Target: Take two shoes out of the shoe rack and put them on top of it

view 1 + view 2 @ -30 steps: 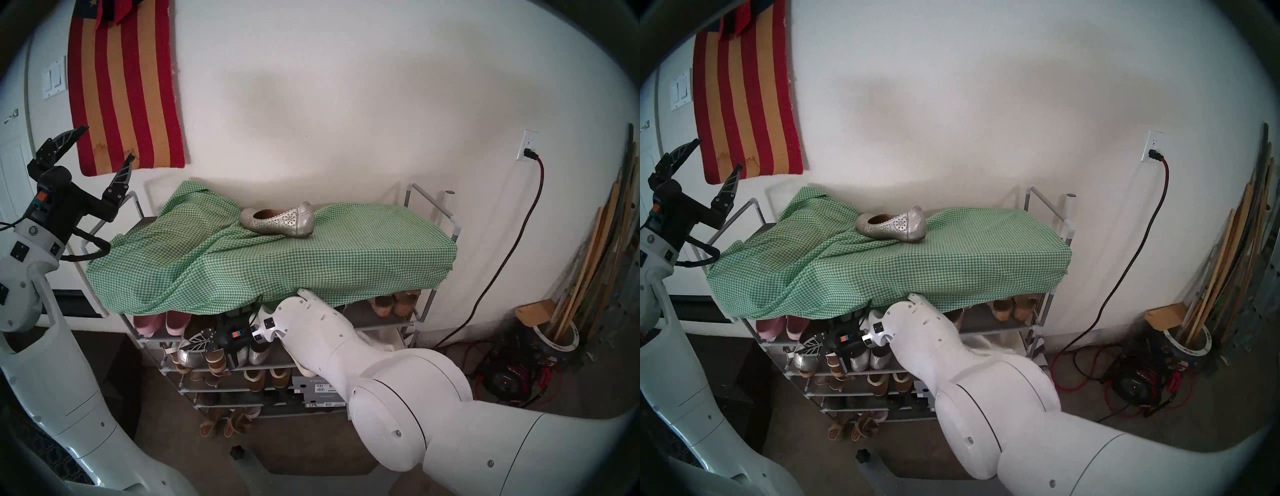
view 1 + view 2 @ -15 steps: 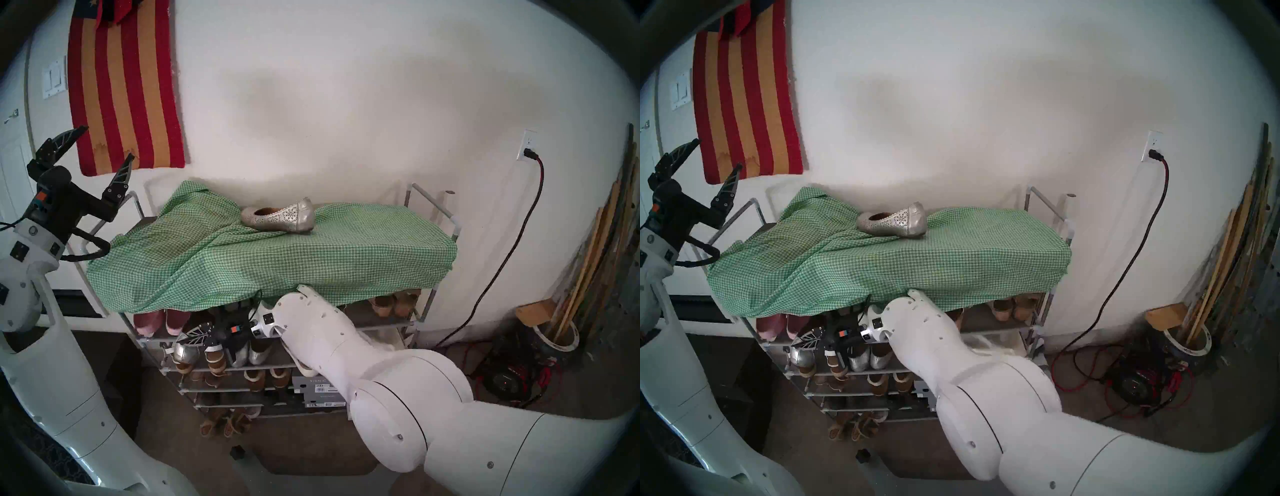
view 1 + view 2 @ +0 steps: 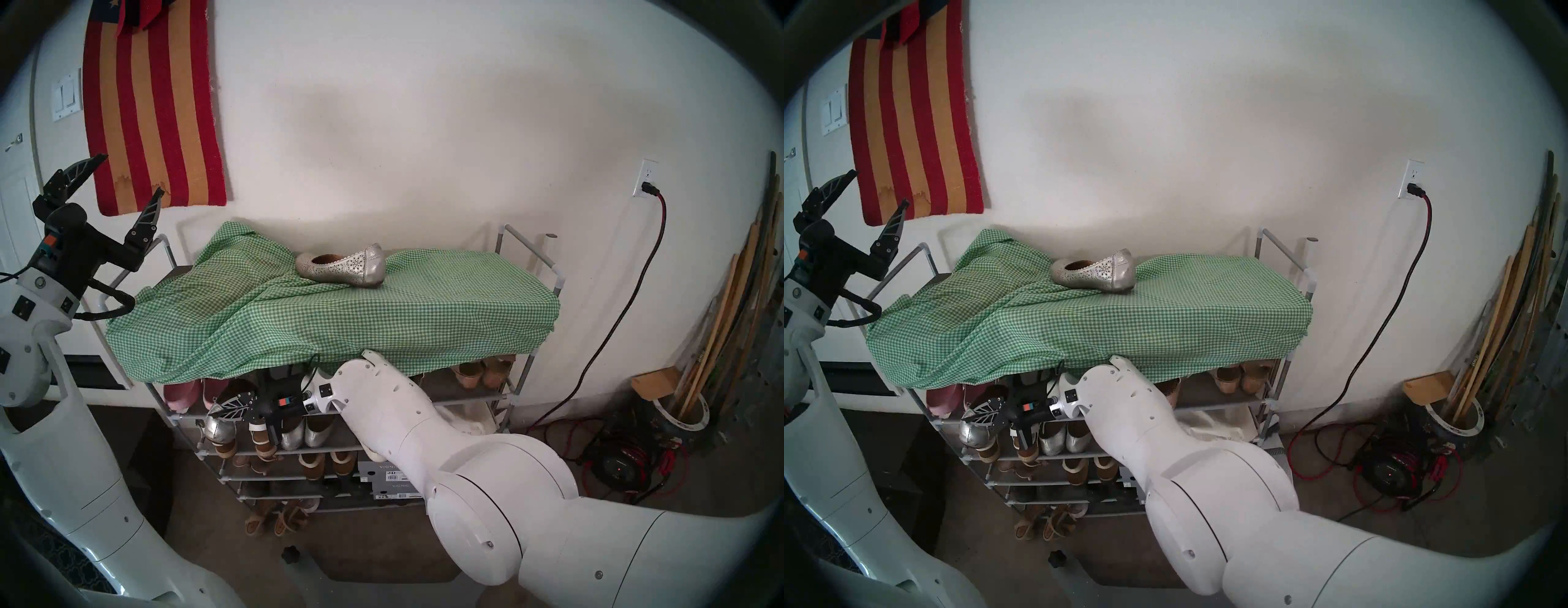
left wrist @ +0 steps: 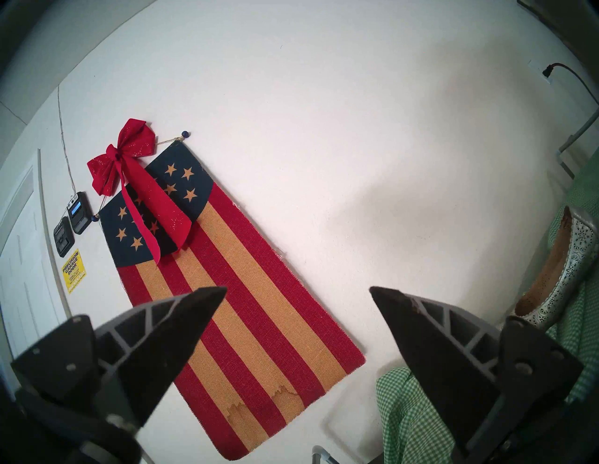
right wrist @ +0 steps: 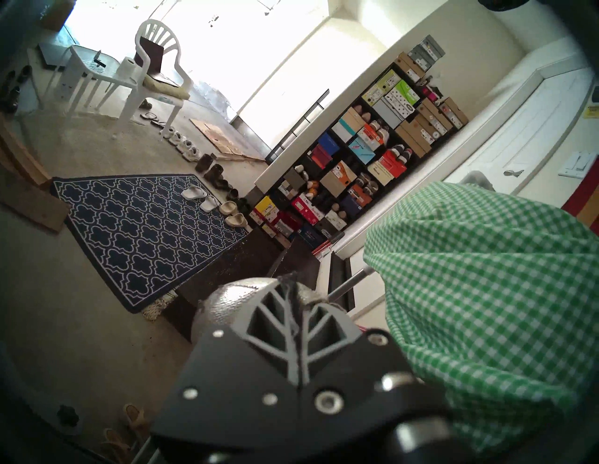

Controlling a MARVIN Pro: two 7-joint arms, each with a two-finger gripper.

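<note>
The rack stands against the white wall, its top draped in a green checked cloth that hangs over the front edge and hides the top shelf. One perforated silver flat lies on the cloth near the back, on its sole, toe to the right; the left wrist view catches it at the frame's right edge. Below the cloth, the second tier holds pink slip-ons at the left and tan shoes at the right. The next tier down carries plain silver flats and brown sandals. Lower tiers hold more tan shoes and grey shoe boxes; a tan pair sits on the floor in front of the rack.

The right gripper is at the rack's left front, level with the second and third tiers. Its fingers are pressed together on the second flat, whose shiny silver end hangs just below the fingertips, out in front of the shelf edge. The right wrist view shows the same closed fingers with the silver end bulging beyond them, the cloth just to one side.

The left gripper is raised left of the rack, jaws spread wide, holding nothing, in front of the striped wall hanging.
</note>
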